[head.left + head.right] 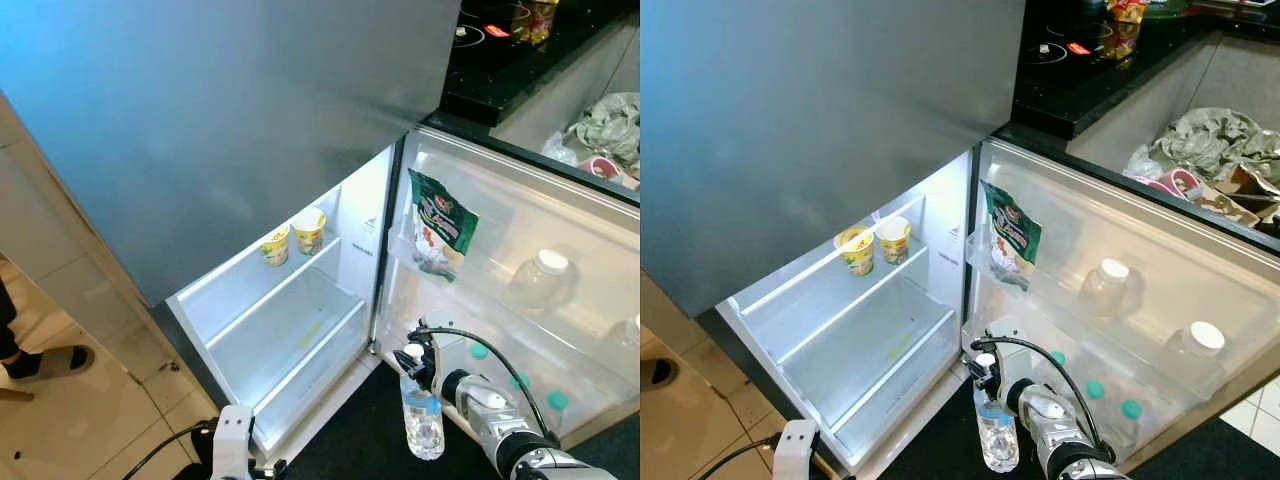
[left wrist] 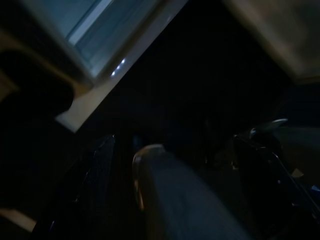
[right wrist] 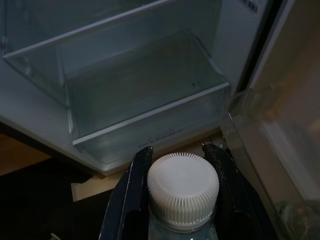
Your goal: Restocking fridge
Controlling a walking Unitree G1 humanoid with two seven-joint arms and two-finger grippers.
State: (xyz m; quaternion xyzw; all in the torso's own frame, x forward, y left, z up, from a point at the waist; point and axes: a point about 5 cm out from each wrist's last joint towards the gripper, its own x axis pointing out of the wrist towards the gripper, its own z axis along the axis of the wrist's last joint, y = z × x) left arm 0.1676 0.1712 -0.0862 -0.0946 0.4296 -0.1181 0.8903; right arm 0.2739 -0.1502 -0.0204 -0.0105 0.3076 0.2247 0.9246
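Note:
The fridge stands open before me, its lit inside [image 1: 290,320] holding two yellow cups [image 1: 293,238] on the upper shelf. My right gripper [image 1: 412,362] is shut on a clear water bottle [image 1: 422,415] with a white cap [image 3: 183,187], held upright just below the open door's lower edge. In the right wrist view the two black fingers [image 3: 127,200] clamp the bottle's neck, facing the empty bottom drawer [image 3: 145,95]. The door [image 1: 520,270] carries a green snack bag [image 1: 440,225] and several bottles. My left arm [image 1: 232,440] hangs low; its wrist view is very dark.
A black counter [image 1: 520,50] with a stove lies beyond the door, and crumpled bags [image 1: 605,125] sit to its right. A dark mat [image 1: 360,440] covers the floor at the fridge's foot. A person's sandalled foot [image 1: 45,360] rests on the tiles at far left.

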